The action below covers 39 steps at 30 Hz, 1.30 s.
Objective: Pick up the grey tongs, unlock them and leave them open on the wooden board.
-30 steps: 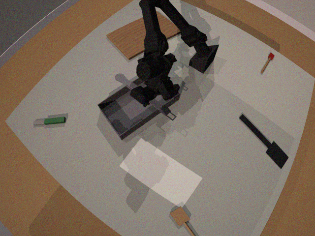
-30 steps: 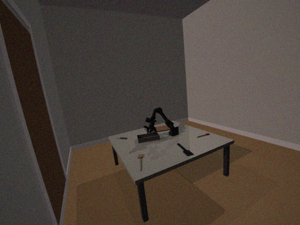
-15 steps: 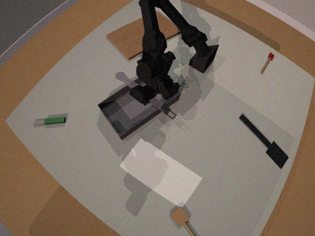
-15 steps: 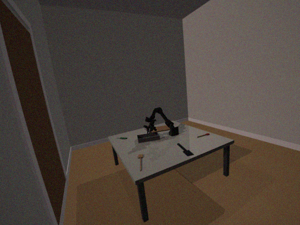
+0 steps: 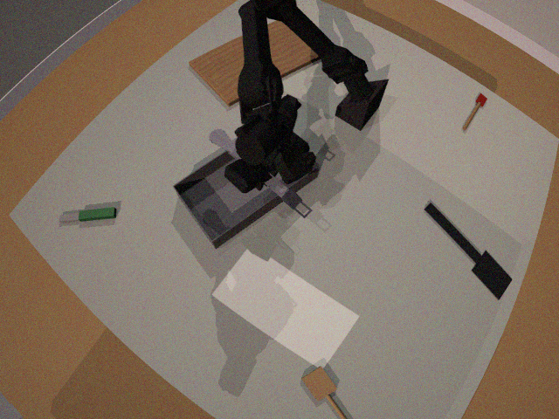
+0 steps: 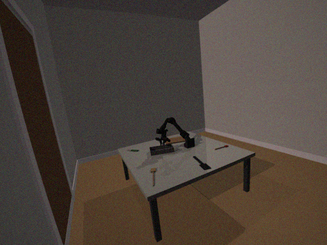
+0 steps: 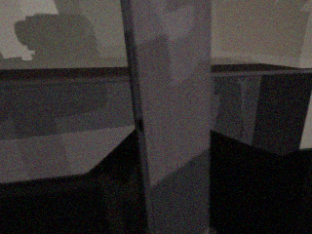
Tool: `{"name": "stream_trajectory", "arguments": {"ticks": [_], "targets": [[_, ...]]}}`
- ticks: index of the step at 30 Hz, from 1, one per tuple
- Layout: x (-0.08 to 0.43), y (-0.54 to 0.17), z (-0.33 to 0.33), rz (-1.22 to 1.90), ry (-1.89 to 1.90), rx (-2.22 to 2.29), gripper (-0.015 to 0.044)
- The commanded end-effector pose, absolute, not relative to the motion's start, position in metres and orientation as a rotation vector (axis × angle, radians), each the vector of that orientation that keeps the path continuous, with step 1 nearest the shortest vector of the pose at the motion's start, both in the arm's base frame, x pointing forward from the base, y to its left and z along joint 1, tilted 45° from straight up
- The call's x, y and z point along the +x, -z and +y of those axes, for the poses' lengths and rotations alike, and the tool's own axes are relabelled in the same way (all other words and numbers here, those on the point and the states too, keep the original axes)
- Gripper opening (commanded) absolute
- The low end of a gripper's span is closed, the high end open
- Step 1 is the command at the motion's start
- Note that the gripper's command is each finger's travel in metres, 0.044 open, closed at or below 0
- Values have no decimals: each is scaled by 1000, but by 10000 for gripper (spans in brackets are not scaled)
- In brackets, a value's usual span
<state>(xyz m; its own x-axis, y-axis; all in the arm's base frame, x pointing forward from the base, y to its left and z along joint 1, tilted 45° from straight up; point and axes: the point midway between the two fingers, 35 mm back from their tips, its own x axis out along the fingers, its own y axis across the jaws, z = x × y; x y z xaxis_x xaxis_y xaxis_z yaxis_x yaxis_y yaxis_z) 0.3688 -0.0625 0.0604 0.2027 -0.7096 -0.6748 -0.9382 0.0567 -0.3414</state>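
A dim room: a grey back wall (image 6: pixel 126 79) meets a paler right wall (image 6: pixel 263 79) at a corner, with a light skirting board (image 6: pixel 263 144) along the brown floor (image 6: pixel 277 200). A dark-legged table (image 6: pixel 184 171) with a pale top stands mid-room, casting broad shadows

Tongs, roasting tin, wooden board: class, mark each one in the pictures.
Tongs (image 5: pixel 299 205), top view, on the looped tip past the tin's wall.
Roasting tin (image 5: pixel 245 225), top view, on its near long wall.
Wooden board (image 5: pixel 217 72), top view, on its bare left part.
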Motion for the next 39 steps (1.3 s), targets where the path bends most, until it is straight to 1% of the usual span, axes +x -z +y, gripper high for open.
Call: {"name": "stream_trajectory", "arguments": {"ticks": [1, 22, 32, 39], "targets": [[372, -63, -60, 1592, -364, -1648, -150], [366, -68, -62, 1846, -313, -1376, -150], [363, -67, -64, 1863, -315, -1373, -150], [357, -95, -79, 1848, -223, -1293, -150]]}}
